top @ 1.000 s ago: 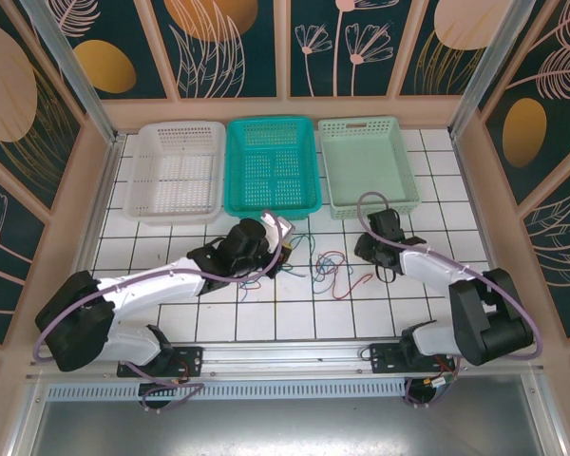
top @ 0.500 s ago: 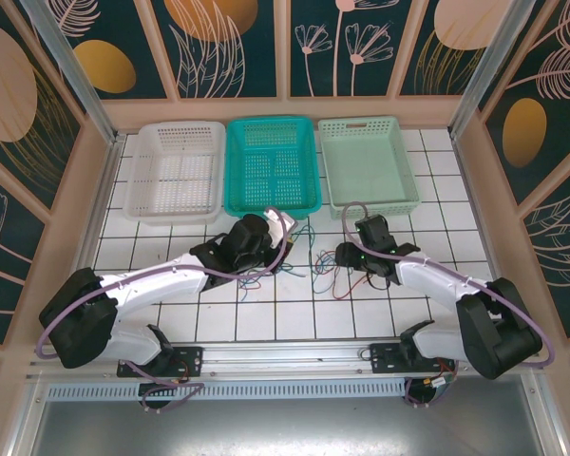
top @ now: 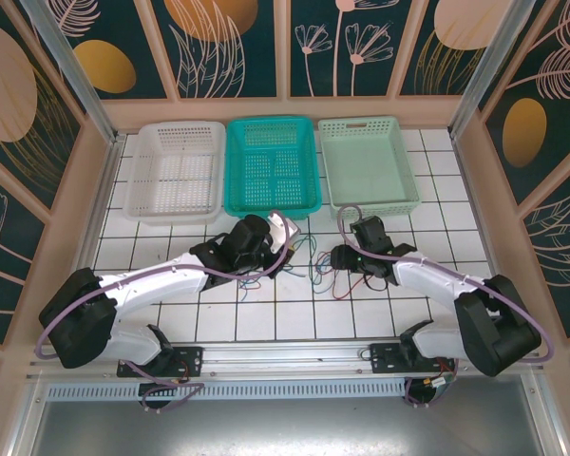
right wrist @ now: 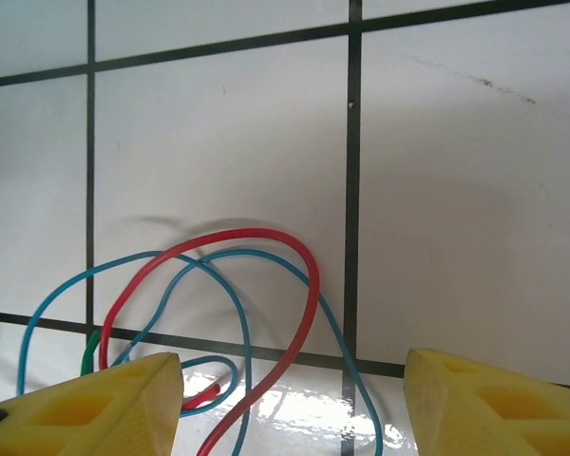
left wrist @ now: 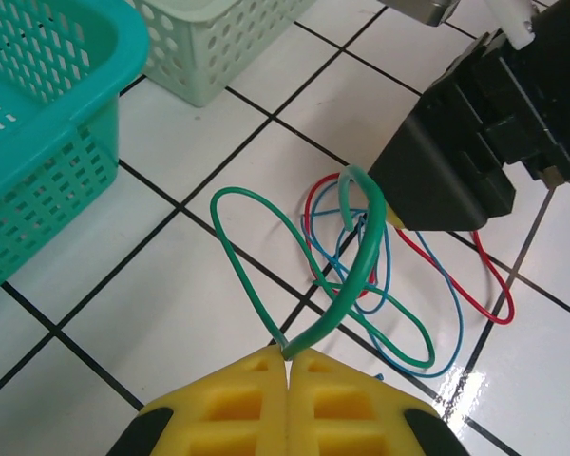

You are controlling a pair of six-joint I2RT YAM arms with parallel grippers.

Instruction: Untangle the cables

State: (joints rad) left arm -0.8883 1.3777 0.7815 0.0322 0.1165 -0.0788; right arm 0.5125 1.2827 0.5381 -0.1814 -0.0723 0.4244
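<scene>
Quick look at the cables (top: 315, 261): they're a small, loose knot of thin wires lying on the white tiled table (top: 266, 313). They sit right between the two grippers, just in front of the teal basket (top: 271, 122) and the mint basket (top: 361, 122).

From the left wrist we see the left gripper (left wrist: 288, 366) with its yellow fingertips pressed together on the green cable (left wrist: 366, 256). It rises out of the pinch in a stiff arch, and green wire also curls into a wide loop flat on the tiles. A red cable (right wrist: 313, 285) and a thinner blue cable (right wrist: 244, 342) wind through that loop, crossing each other a few times.

The right gripper (right wrist: 293, 389) hangs low over the red and blue loops, fingers spread wide with nothing pinched between them. We honestly can't tell whether the tip of the green arch touches the right gripper's black body or just sits next to it.
</scene>
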